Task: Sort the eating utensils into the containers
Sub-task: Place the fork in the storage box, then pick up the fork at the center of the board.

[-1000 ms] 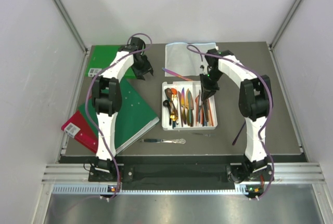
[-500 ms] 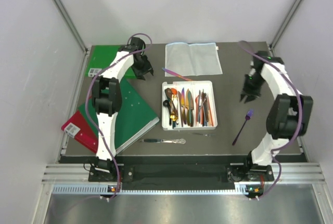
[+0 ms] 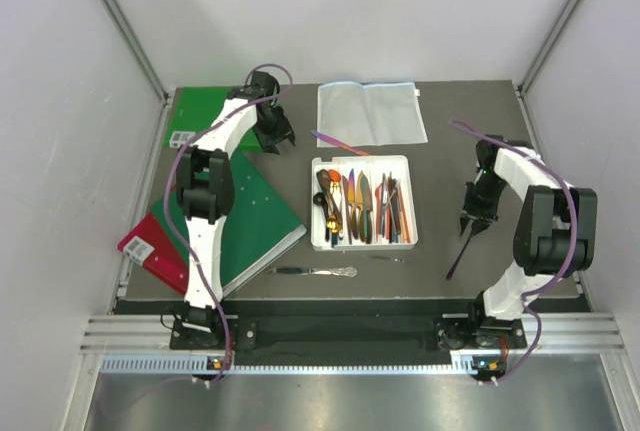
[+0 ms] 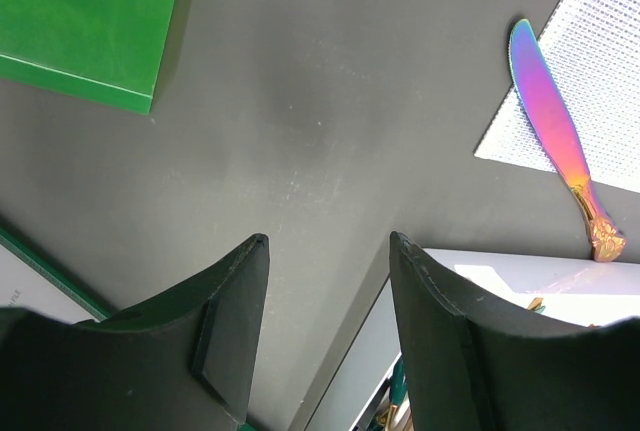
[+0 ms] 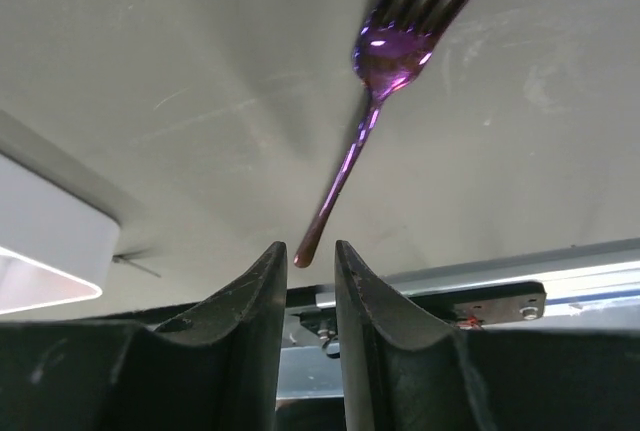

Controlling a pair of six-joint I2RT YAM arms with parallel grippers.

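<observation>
My right gripper [image 5: 306, 261], narrowly parted and empty, hangs over the purple fork [image 5: 385, 61]; closing off-centre could skid it.

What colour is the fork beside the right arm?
The fork is metallic purple, clearest in the right wrist view.

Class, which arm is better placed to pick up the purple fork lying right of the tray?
Right. The right gripper hovers over the purple fork, jaws slightly apart; the left gripper sits left of the tray.

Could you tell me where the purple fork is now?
Seen from above, the purple fork lies on the table, right of the white tray, near the right gripper.
</observation>
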